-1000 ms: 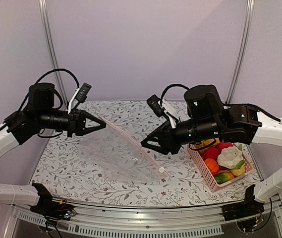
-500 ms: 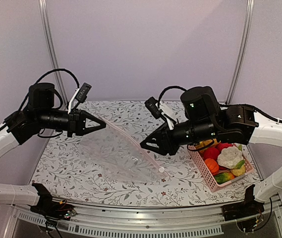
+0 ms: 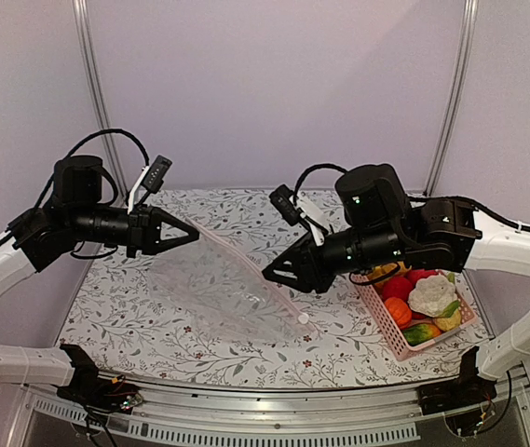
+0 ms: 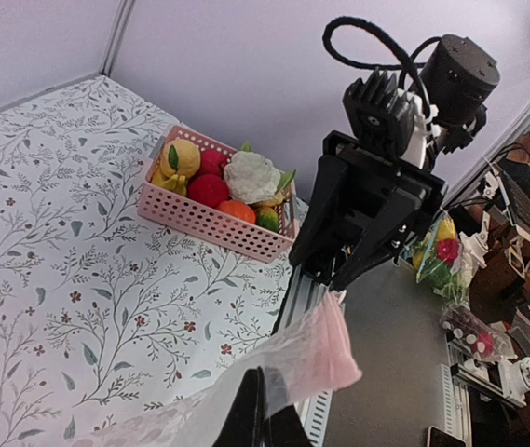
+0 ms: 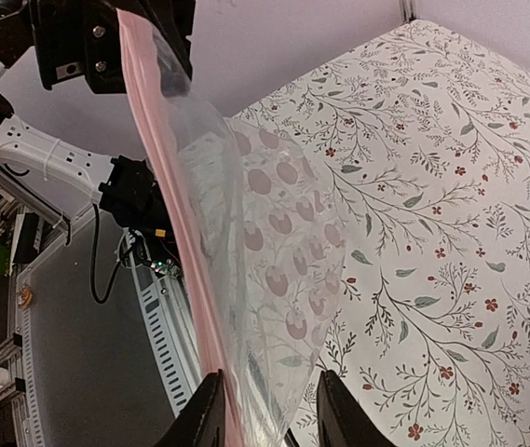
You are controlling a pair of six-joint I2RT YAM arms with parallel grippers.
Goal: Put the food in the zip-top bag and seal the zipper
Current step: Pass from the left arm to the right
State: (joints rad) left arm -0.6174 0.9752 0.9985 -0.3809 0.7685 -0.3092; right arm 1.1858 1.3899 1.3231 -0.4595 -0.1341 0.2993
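Note:
The zip-top bag (image 3: 232, 284) is clear and hangs stretched above the table, sloping from upper left to lower right. My left gripper (image 3: 193, 235) is shut on its upper corner, and the left wrist view shows the pink edge (image 4: 334, 340) pinched at the left gripper (image 4: 263, 410). My right gripper (image 3: 269, 274) is at the bag's mouth edge. Its jaws stand open, and the pink zipper (image 5: 167, 186) and clear film run between the fingers (image 5: 207, 414). A white slider tab (image 3: 302, 318) sits at the bag's low end. The food (image 3: 423, 296) lies in a pink basket.
The pink slotted basket (image 3: 383, 321) stands at the table's right, under my right arm; it also shows in the left wrist view (image 4: 204, 222). The floral tablecloth (image 3: 134, 321) covers the table. Its metal front rail (image 3: 274, 410) runs along the near edge.
My right gripper has shifted slightly left towards the bag's mouth edge. The left arm and the bag have not moved.

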